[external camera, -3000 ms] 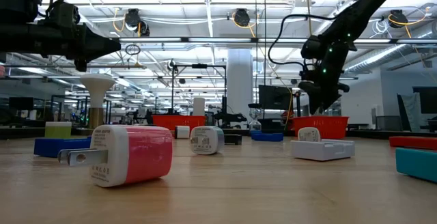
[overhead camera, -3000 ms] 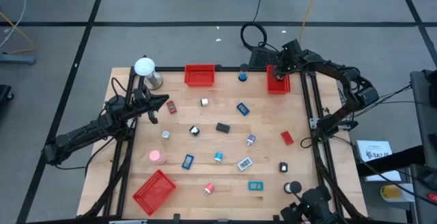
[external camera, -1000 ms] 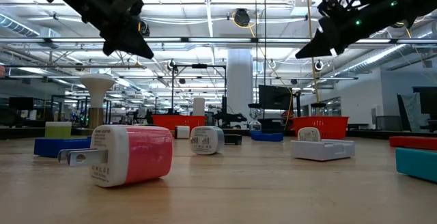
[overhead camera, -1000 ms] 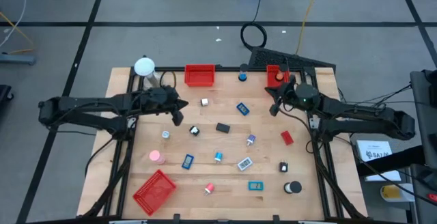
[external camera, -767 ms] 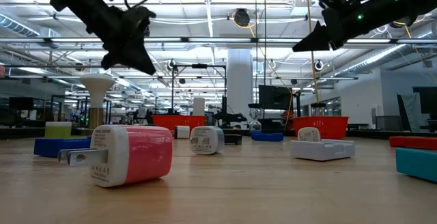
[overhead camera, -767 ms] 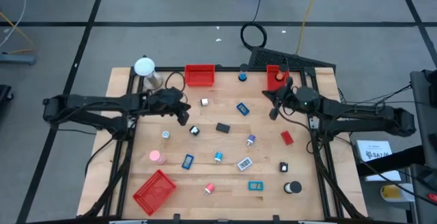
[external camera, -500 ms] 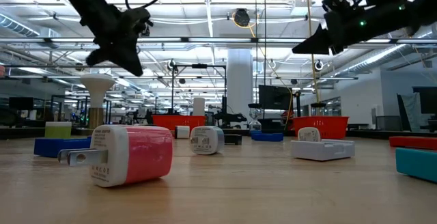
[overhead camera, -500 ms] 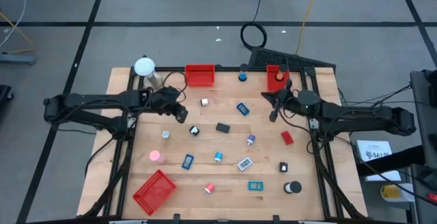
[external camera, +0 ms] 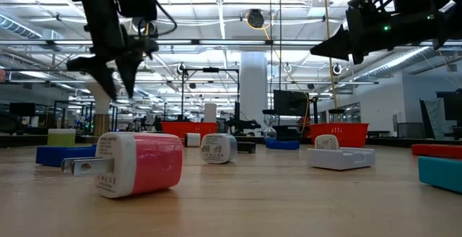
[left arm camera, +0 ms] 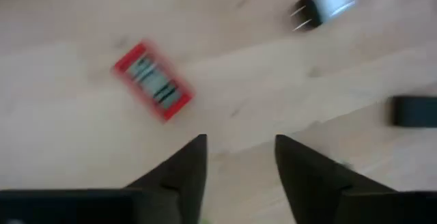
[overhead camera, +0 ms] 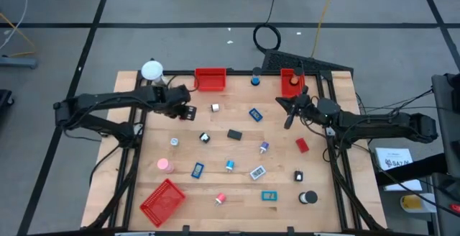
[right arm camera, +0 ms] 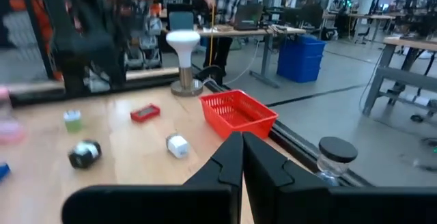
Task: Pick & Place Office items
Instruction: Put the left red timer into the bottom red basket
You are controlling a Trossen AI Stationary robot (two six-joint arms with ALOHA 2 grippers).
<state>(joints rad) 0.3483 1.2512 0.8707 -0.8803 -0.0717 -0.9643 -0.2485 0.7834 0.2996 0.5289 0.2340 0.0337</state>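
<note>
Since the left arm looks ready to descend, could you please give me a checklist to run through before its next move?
1. Left gripper open: ok.
2. Left gripper empty: ok.
3. Red flat piece uncovered on the table: ok.
4. Piece lined up between the left gripper's fingers: not ok, it lies off to one side.
5. Right gripper shut and well apart, over the table's right part: ok.

Table (overhead camera: pixel 280 150) pale matt wood; trays (overhead camera: pixel 210 79) red plastic mesh; charger (external camera: pixel 137 163) glossy plastic.
</note>
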